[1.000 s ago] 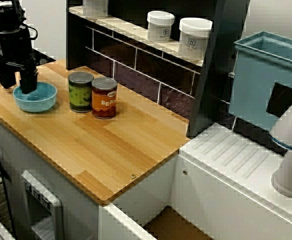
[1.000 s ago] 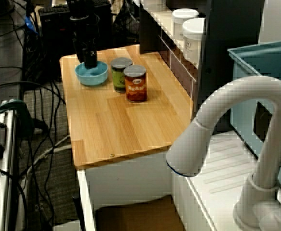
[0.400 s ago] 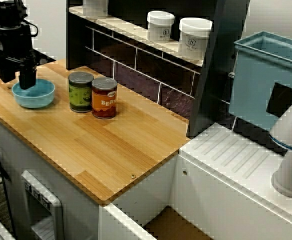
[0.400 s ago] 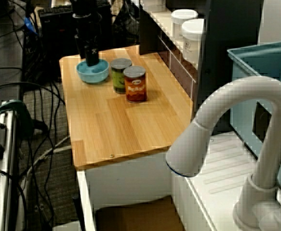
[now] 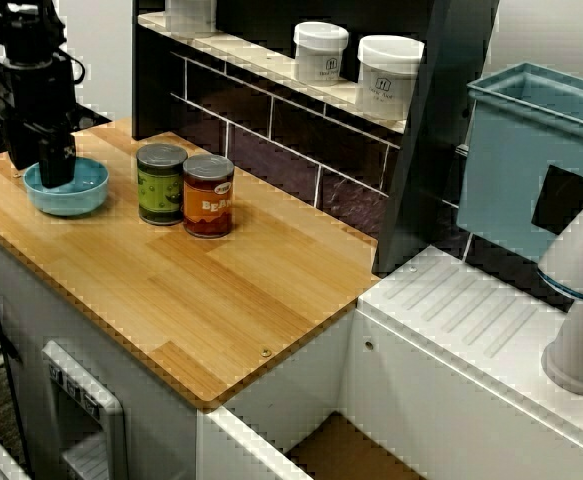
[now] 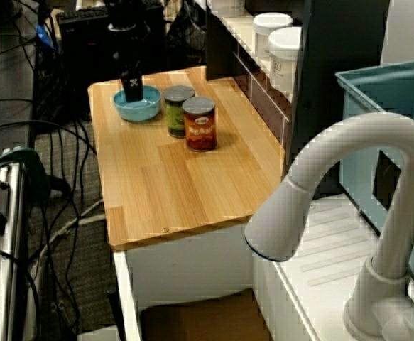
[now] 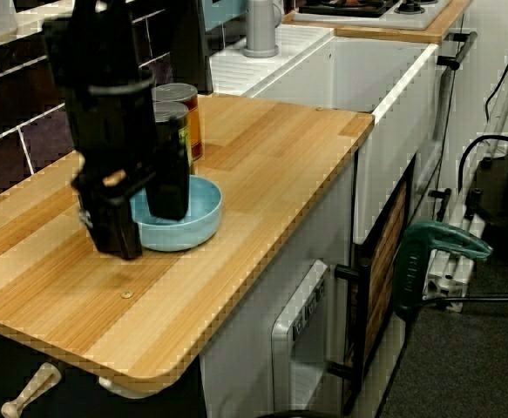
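Looks like the shallow light-blue bowl (image 5: 81, 190) has crept a hair toward the back of the light wooden countertop (image 5: 201, 290) since a second ago, and the black robot gripper (image 5: 39, 172) went along with it. Far left, the arm hangs pretty much straight down, fingers pointing at the counter. The jaws are parted and straddle the bowl's rim, one finger inside and one outside, not visibly pinching it. Moving right: a green-labelled tin can (image 5: 161, 185) just beside the bowl, an orange-labelled tin can (image 5: 208, 197) right up against that, two white lidded jars (image 5: 320, 52) on the dark shelf, then a pale blue plastic bin (image 5: 511, 160) and a white faucet (image 5: 581, 300).
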Controlling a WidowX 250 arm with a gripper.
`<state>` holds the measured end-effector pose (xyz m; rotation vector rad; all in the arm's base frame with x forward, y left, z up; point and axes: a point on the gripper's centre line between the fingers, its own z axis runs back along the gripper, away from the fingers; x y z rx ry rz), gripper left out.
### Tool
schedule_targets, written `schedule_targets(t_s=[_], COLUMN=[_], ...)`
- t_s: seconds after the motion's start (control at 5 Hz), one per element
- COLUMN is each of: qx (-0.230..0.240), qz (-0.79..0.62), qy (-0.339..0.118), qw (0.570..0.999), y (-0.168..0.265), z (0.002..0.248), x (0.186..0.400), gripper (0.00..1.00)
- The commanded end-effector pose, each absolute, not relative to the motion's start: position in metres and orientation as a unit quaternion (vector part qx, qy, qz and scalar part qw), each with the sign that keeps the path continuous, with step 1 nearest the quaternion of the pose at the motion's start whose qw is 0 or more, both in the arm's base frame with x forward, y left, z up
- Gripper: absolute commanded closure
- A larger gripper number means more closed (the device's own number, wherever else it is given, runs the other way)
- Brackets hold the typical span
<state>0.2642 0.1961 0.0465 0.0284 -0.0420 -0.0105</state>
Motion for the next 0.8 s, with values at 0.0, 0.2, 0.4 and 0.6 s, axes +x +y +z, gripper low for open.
schedule_targets(t_s=[0.0, 0.2, 0.4, 0.6], qx=[0.040, 0.031, 0.017, -0.002], qz=[-0.170, -0.267, -0.373, -0.471], qy=[-0.045, -0.034, -0.025, -0.042], qw=[0.984, 0.963, 0.927, 0.881], y=[0.188, 0.185, 0.178, 0.164], z=[0.096, 0.099, 0.100, 0.102], x=[0.271, 0.281, 0.290, 0.293], gripper=[0.00, 0.00, 0.00, 0.00])
